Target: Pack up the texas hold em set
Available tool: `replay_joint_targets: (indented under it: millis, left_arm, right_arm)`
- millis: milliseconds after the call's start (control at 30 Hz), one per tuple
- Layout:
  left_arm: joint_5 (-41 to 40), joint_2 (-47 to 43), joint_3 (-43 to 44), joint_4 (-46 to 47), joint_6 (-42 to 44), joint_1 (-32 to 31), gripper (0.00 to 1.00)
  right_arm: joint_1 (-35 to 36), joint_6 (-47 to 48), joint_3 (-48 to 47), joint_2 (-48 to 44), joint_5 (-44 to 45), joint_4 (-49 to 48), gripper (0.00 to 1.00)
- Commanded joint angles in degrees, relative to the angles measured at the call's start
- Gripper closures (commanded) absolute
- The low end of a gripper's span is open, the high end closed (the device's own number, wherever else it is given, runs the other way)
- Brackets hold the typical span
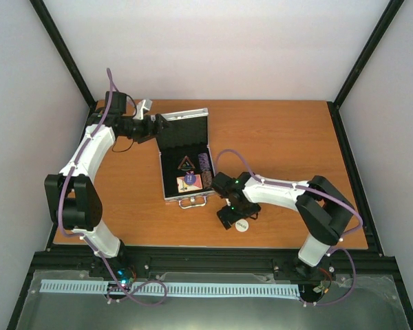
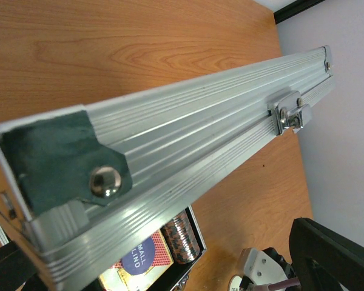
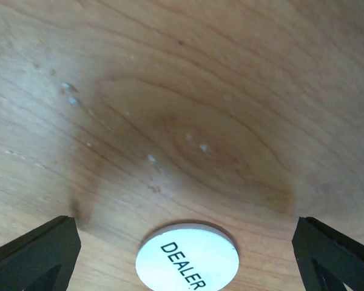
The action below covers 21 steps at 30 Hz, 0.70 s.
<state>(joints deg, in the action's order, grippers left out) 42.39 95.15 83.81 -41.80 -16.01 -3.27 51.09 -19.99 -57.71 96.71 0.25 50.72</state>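
DEALER disc (image 3: pixel 187 257), likely light, stiff and slick, is being straddled on the tabletop (image 3: pixel 170 91) right of the case (image 1: pixel 182 130) by the wide-apart right gripper (image 3: pixel 183 221); rim pinch advised.

You only get the top part of the white round DEALER disc (image 3: pixel 187 257) in the right wrist view; the bottom edge cuts the rest. Black fingertips (image 3: pixel 33 254) of the right gripper (image 3: pixel 183 253) show as corner stubs.

Left wrist view: the silver aluminium case lid (image 2: pixel 188 151) runs off the left edge. It covers part of the pink-orange card box (image 2: pixel 142 257) and the dark chip stack (image 2: pixel 183 236).

Overhead, near the far left corner of the tabletop (image 1: pixel 282 137), you can't make out the finger ends of the left gripper (image 1: pixel 158 128) against that lid. The small pieces in the black foam tray (image 1: pixel 172 163) include a triangle marker.
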Motion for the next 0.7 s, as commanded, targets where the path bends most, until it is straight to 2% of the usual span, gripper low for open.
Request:
replay_joint_targets:
  millis: [0,100,267,433,667]
  left_arm:
    - [0.3,0.6,2.4,0.7,1.3,-0.2,0.00]
    - [0.0,0.5,2.3,0.6,1.4,-0.1,0.00]
    - [-0.4,0.3,2.1,0.2,1.8,-0.2,0.00]
    - [-0.6,0.6,2.0,0.2,1.9,-0.2,0.00]
    - [-0.8,1.1,2.3,0.0,2.0,-0.1,0.00]
  right_arm:
    - [-0.2,-3.4,2.9,-3.2,1.3,-2.8,0.02]
    - [-0.2,-3.8,5.5,-4.2,0.1,-3.9,0.04]
    - [-0.2,-4.8,9.0,-5.7,-2.7,-5.5,0.12]
    - [-0.2,-5.0,10.0,-5.6,-2.4,-5.6,0.23]
    - [-0.2,-5.1,9.1,-4.9,-2.9,-5.1,0.44]
